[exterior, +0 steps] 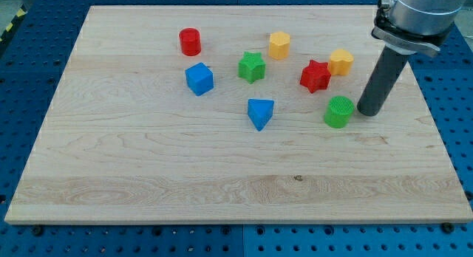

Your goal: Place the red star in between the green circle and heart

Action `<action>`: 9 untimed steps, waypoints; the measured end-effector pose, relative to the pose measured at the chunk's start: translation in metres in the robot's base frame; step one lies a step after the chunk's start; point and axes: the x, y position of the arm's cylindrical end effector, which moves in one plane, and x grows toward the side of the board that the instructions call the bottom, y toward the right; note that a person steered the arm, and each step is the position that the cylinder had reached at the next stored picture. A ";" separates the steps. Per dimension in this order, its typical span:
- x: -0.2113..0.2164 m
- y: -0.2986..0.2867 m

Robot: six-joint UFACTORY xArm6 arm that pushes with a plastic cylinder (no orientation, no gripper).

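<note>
The red star (315,76) lies at the board's upper right. The yellow heart (341,62) sits just to its upper right, almost touching it. The green circle (339,111) lies below both, toward the view's bottom right of the star. My tip (368,111) rests on the board just right of the green circle, with a very small gap between them. The rod rises from there toward the view's top right corner.
A yellow hexagon (278,45), a green star (251,66), a blue cube (199,78), a red cylinder (190,41) and a blue triangle (260,113) lie left of the red star. The wooden board (148,176) ends close to the right of my tip.
</note>
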 end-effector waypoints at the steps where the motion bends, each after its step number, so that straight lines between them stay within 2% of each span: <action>1: 0.000 -0.017; 2: 0.000 -0.026; 3: -0.019 -0.020; 5: -0.088 0.029; 6: -0.140 0.032; 7: -0.189 -0.014; 8: -0.220 -0.096; 9: -0.231 -0.176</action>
